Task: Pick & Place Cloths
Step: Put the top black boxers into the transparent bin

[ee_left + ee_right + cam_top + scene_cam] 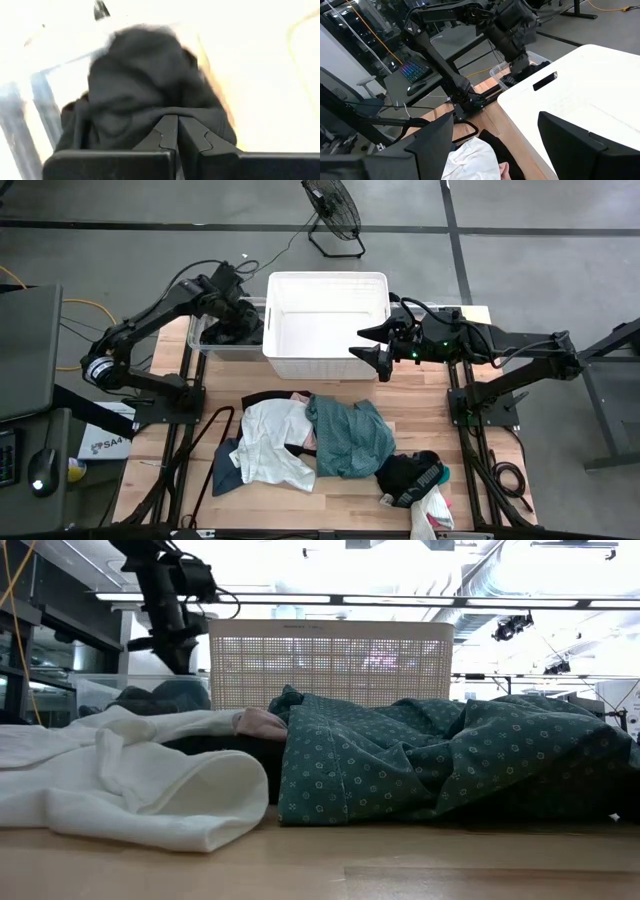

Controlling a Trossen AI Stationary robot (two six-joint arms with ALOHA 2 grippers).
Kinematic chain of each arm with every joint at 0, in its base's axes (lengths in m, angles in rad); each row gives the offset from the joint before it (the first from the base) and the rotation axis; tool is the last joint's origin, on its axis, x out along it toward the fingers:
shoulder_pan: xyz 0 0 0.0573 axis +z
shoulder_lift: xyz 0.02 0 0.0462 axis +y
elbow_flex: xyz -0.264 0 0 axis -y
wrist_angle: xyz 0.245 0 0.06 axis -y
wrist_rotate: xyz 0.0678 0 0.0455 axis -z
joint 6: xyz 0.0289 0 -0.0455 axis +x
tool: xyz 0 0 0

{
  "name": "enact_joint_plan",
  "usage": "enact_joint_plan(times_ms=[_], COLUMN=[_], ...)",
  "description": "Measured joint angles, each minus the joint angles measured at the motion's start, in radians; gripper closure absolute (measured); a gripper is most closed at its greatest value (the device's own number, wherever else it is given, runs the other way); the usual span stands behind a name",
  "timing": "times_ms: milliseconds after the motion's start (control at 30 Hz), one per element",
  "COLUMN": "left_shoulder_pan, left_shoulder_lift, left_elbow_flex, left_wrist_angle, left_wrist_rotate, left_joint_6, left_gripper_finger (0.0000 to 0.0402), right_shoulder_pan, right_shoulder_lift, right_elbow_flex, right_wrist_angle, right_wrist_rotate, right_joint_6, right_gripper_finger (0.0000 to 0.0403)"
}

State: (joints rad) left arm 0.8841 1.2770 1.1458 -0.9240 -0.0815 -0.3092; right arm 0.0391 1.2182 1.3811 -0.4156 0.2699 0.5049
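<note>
Left gripper [176, 131] closed over a black cloth [145, 85] in the clear bin [205, 338], right gripper [378, 346] open by the white basket [325, 285]; fabric could snag the bin's rim

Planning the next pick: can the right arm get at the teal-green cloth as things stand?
Probably yes: the right pincer is open and empty beside the white basket, and the teal-green cloth lies uncovered atop the pile.

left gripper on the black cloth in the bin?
Touching. Left wrist view: the left gripper, fingers shut, presses into the black cloth with no gap. High view puts it over the clear bin.
</note>
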Motion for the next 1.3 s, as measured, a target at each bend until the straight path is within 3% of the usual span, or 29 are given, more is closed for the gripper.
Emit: enact_joint_plan(times_ms=[233, 467, 733, 967, 1133, 1300], left_shoulder_pan=[0.0, 0.0, 0.0, 0.001, 0.0, 0.0], left_shoulder_lift=[0.038, 0.138, 0.228, 0.202, 0.128, 0.046], left_elbow_flex=[0.0, -0.009, -0.09, -0.097, -0.097, -0.064], left_wrist_angle=[0.077, 0.092, 0.102, 0.093, 0.084, 0.063], left_wrist_rotate=[-0.093, -0.097, -0.024, 0.044, 0.05, 0.041], left_joint_6=[-0.044, -0.043, -0.033, 0.001, 0.024, 0.024], left_gripper_finger=[0.0401, 0.0401, 0.0401, 0.0397, 0.0358, 0.0278], right_shoulder_pan=[0.0, 0.0, 0.0, 0.0, 0.0, 0.0], right_shoulder_lift=[0.0, 0.0, 0.0, 0.0, 0.0, 0.0], right_elbow_flex=[0.0, 0.0, 0.0, 0.0, 0.0, 0.0], right_wrist_angle=[0.0, 0.0, 0.0, 0.0, 0.0, 0.0], right_wrist_rotate=[0.0, 0.0, -0.008, -0.011, -0.011, -0.011], right_joint_6=[0.0, 0.0, 0.0, 0.0, 0.0, -0.001], right_gripper_finger=[0.0121, 0.0121, 0.0121, 0.0121, 0.0121, 0.0121])
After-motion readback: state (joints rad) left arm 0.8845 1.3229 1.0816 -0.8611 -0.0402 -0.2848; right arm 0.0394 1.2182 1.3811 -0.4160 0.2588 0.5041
